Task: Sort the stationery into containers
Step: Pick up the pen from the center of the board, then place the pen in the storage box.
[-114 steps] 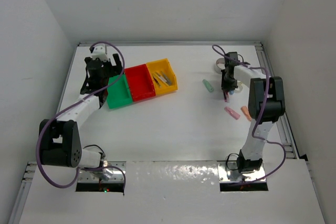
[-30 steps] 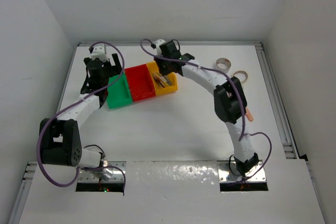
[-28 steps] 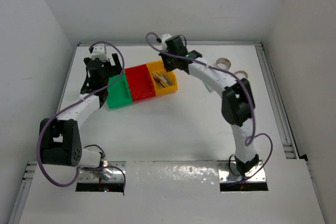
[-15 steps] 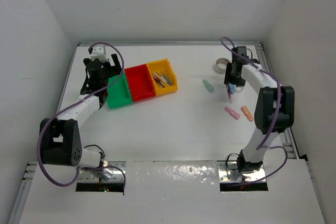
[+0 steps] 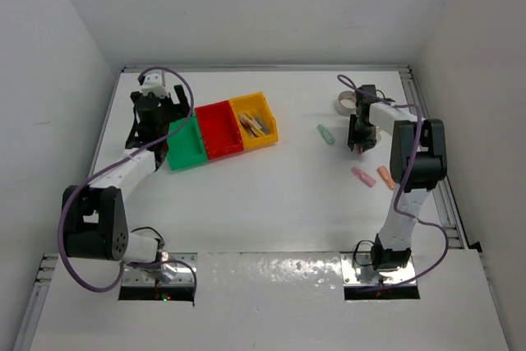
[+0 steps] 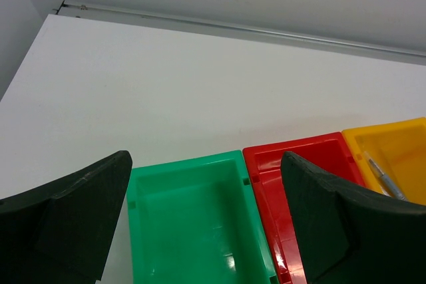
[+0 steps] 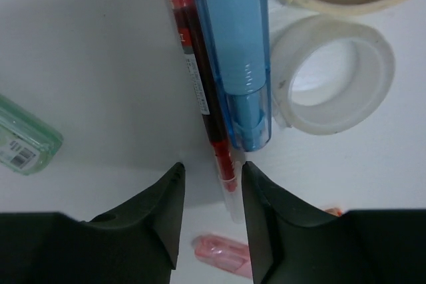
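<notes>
I'm on the pick step for the right side of the sorting job. The right gripper hangs low over the loose pile, its jaws partly spread and straddling the writing end of the red pen. There is daylight on both sides of the pen, so nothing is grasped yet. The pen lies flat on the table, pressed along the blue marker, and the marker in turn touches the clear tape roll. A second, cream tape roll sits just past those. The pale-green stick and the pink stick lie apart from this cluster. Over on the left, the left gripper hovers with its jaws released wide above the green bin. That bin looks bare, and so does what I can see of the red bin. The yellow bin already holds some pens, so I judge the red pen belongs there and that the job is well short of done. For the next move I'd settle the fingers to the table and pinch only the pen. The catch is how tightly it sits against the marker: the finger on that side has little room, so it could snag the marker or drag it along. After that comes a lift and a long carry across to the yellow bin.
</notes>
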### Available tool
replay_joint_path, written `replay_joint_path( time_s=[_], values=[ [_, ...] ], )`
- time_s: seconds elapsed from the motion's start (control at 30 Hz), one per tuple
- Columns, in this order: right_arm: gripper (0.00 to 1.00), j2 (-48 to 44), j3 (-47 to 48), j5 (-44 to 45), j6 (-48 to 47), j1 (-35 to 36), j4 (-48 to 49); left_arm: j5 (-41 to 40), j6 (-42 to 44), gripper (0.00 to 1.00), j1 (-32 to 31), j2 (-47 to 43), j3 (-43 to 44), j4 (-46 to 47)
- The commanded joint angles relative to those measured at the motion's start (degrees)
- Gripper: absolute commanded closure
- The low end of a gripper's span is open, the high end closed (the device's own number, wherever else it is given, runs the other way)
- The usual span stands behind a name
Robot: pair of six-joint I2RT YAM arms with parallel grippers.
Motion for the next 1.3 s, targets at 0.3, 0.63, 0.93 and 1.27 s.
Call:
replay_joint_path(
  time_s=[0.3, 0.63, 0.93, 1.27],
  values=[
    [1.0, 1.1, 0.3, -1.7, -4.0, 0.5, -0.3, -1.3, 0.2, 0.08, 0.8, -0.6, 0.9, 2.5],
    [1.0, -10.9, 9.6, -1.3, -1.2, 9.1, 1.2, -0.3, 0.2, 0.08, 0.8, 0.6, 2.0, 2.5],
    [1.0, 2.7, 30.8, -3.3, -0.9, 26.6, 9.8, -0.5, 0.0, 0.09, 0.6, 0.1, 1.9, 1.9],
    [1.0, 11.9, 34.3, -4.9, 1.2, 32.7, 13.2, -2.0, -0.3, 0.08, 1.3, -1.8, -0.7, 1.7]
  ],
)
